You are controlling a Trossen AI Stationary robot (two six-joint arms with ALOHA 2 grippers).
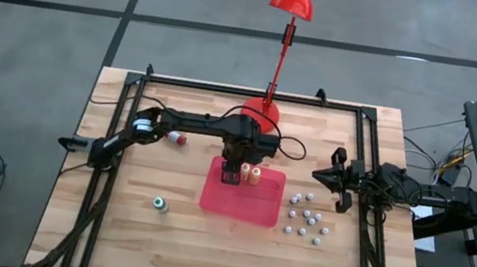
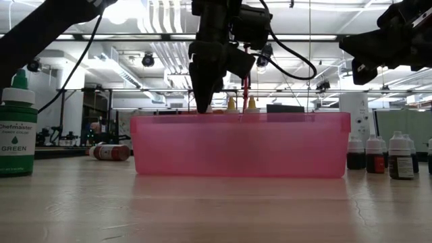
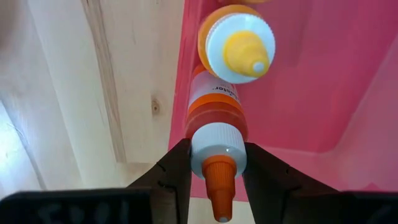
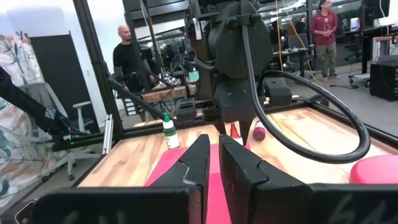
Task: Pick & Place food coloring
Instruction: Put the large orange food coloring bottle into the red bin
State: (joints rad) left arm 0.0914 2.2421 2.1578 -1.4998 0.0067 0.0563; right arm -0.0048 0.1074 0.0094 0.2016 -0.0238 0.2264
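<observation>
— Bottle position?
— Orange-capped bottle [image 3: 215, 134] sits pinched between my left claw [image 3: 216, 180] fingers, over the red tray [image 3: 323, 93], yellow-capped bottle [image 3: 237, 43] just beyond. My right claw [image 4: 213, 163] waits, pressed together.

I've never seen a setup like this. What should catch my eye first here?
Probably the pink-red tray mid-table, with the left gripper reaching down into its far corner, jaws clamped on a small orange-capped bottle. A yellow-capped bottle already stands beside it. Off to the right sits a cluster of pale-capped bottles.
</observation>
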